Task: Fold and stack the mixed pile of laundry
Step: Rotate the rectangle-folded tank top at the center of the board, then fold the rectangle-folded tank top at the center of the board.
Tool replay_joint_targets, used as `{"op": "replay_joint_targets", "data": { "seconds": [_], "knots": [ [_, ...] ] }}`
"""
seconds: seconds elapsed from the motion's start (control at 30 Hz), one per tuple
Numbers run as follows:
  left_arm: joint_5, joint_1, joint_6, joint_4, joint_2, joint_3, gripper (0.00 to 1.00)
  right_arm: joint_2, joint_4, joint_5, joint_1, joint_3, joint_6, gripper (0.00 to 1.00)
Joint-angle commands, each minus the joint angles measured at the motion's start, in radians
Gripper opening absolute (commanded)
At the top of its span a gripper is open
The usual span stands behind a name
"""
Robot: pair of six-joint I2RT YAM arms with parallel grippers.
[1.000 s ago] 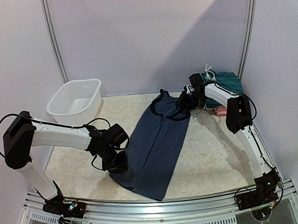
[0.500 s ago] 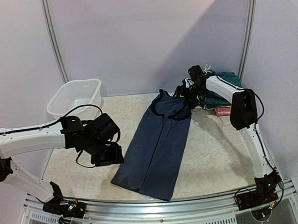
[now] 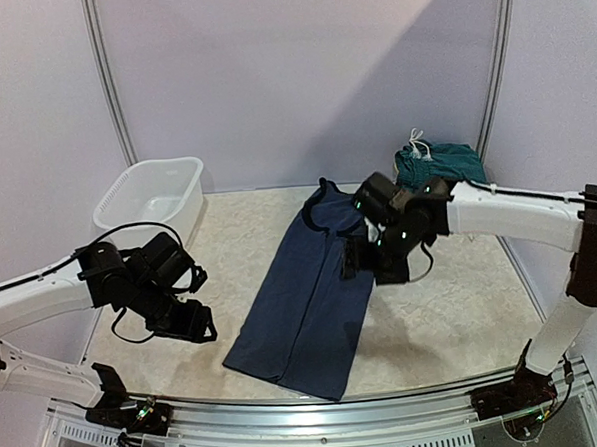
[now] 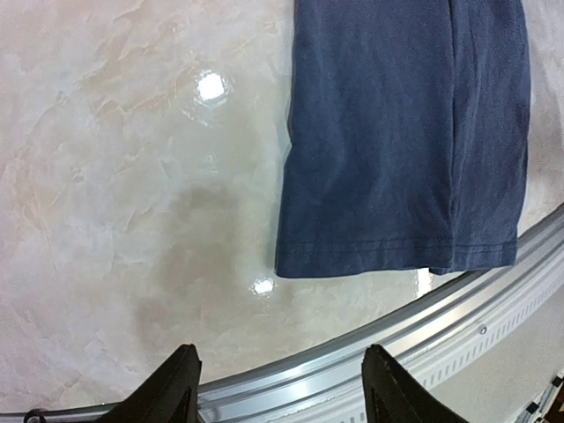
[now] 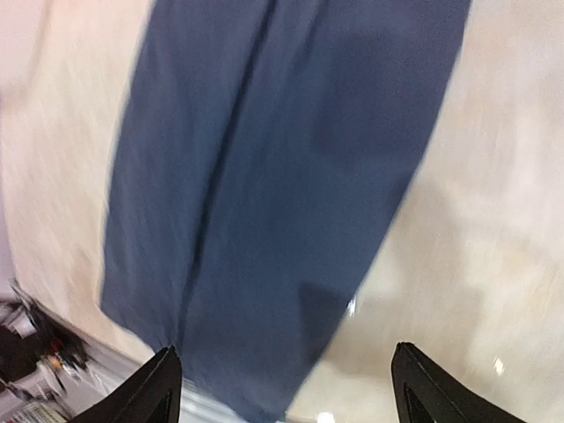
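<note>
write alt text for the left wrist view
A navy garment lies flat on a marbled beige table, its hemmed end by the metal rail at the table's edge. The left claw hangs open short of the hem, holding nothing.

L gripper [image 4: 280, 357] & R gripper [image 5: 284, 354]: jaws wide apart, both arms bent inward, wrists down
</note>
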Motion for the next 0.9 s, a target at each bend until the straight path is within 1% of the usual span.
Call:
{"op": "replay_joint_targets", "data": {
  "seconds": [0.0, 0.13, 0.2, 0.27, 0.33, 0.43, 0.57, 0.63, 0.77, 0.87],
  "knots": [
    [0.077, 0.053, 0.040, 0.020, 0.023, -0.033, 0.62, -0.103, 0.004, 0.160, 0.221, -0.144, 0.408, 0.82],
    [0.144, 0.110, 0.036, 0.072, 0.043, -0.074, 0.60, -0.088, 0.046, 0.214, 0.411, -0.174, 0.629, 0.80],
    [0.159, 0.133, 0.041, 0.085, 0.056, -0.077, 0.60, -0.053, 0.099, 0.201, 0.467, -0.185, 0.701, 0.78],
    [0.151, 0.152, 0.037, 0.085, 0.073, -0.077, 0.59, 0.001, 0.205, 0.167, 0.502, -0.194, 0.760, 0.75],
    [0.162, 0.166, 0.039, 0.095, 0.093, -0.079, 0.57, 0.054, 0.270, 0.125, 0.525, -0.187, 0.790, 0.73],
    [0.182, 0.175, 0.044, 0.108, 0.111, -0.083, 0.56, 0.102, 0.242, 0.072, 0.535, -0.191, 0.837, 0.70],
    [0.201, 0.175, 0.042, 0.130, 0.106, -0.101, 0.55, 0.063, 0.284, 0.071, 0.558, -0.295, 0.947, 0.62],
    [0.205, 0.176, 0.039, 0.140, 0.104, -0.108, 0.55, 0.052, 0.315, 0.053, 0.572, -0.329, 0.988, 0.61],
    [0.204, 0.176, 0.034, 0.154, 0.108, -0.116, 0.54, 0.076, 0.368, 0.003, 0.582, -0.343, 1.000, 0.60],
    [0.203, 0.176, 0.038, 0.160, 0.114, -0.117, 0.54, 0.086, 0.416, -0.001, 0.582, -0.365, 0.995, 0.58]
  ]
}}
